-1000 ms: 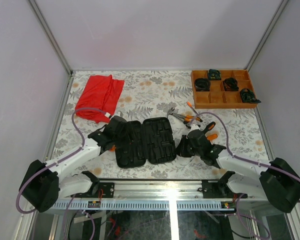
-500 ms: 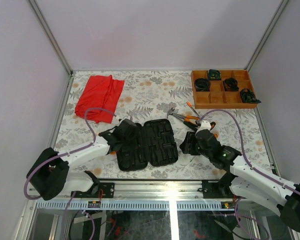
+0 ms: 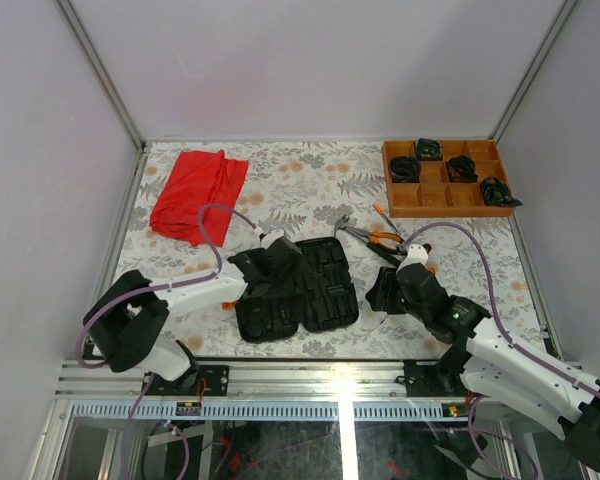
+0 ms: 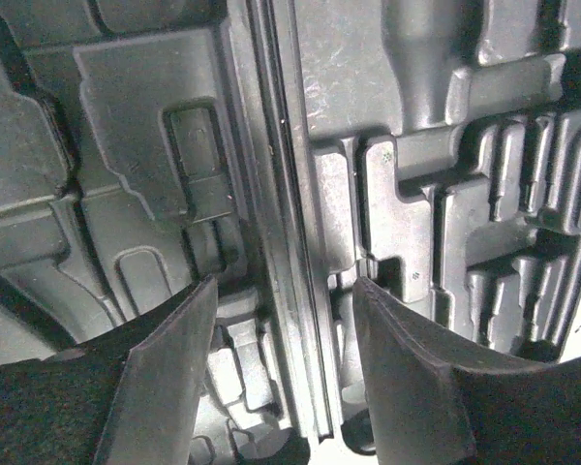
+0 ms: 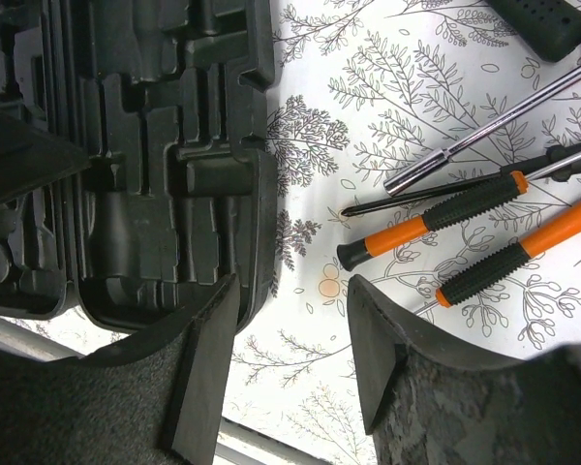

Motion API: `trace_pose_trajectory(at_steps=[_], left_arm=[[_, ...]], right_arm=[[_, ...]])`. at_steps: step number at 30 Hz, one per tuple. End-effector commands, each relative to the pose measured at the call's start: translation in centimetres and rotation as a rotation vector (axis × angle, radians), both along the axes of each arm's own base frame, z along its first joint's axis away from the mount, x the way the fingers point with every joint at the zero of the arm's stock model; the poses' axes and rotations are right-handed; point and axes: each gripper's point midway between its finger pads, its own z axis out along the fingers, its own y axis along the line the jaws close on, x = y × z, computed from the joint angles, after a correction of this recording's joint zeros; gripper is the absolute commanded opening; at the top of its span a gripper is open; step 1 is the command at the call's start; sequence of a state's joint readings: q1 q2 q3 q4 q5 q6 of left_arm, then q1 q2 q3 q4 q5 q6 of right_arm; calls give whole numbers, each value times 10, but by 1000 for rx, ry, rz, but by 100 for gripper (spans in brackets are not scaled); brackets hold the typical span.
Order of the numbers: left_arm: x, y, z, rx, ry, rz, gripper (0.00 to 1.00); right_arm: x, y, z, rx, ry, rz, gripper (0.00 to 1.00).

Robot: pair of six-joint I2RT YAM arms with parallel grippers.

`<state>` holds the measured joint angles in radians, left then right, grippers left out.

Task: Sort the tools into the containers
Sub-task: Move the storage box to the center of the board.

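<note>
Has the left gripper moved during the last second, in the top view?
Yes. The left gripper has moved right, away from the red cloth, and now hangs over the middle of the open tool case.

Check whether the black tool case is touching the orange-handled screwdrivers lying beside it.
Apart. The right wrist view shows a strip of bare patterned tablecloth between the tool case edge and the nearest screwdriver.
</note>
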<state>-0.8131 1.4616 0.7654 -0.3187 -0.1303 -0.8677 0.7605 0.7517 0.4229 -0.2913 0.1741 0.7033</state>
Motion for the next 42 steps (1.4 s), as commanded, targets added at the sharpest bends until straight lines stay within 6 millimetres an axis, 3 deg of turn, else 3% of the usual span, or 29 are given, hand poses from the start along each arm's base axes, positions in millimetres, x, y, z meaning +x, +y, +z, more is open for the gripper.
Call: trace_pose_trajectory(at_steps=[1, 9, 22, 30, 35, 42], left_arm=[[4, 8, -8, 111, 2, 22, 54], [3, 19, -17, 198, 11, -26, 37], [14, 20, -18, 199, -13, -62, 28], [8, 23, -20, 172, -9, -84, 28], [-1, 29, -18, 163, -8, -102, 28], [-24, 41, -20, 151, 29, -128, 29]], right_arm=[[3, -6, 4, -17, -38, -20, 55], [5, -10, 6, -45, -48, -24, 54], [10, -18, 15, -117, -62, -29, 53], [29, -28, 21, -122, -1, -44, 53], [48, -56, 29, -93, 21, -176, 54], [49, -68, 33, -94, 11, -245, 56]])
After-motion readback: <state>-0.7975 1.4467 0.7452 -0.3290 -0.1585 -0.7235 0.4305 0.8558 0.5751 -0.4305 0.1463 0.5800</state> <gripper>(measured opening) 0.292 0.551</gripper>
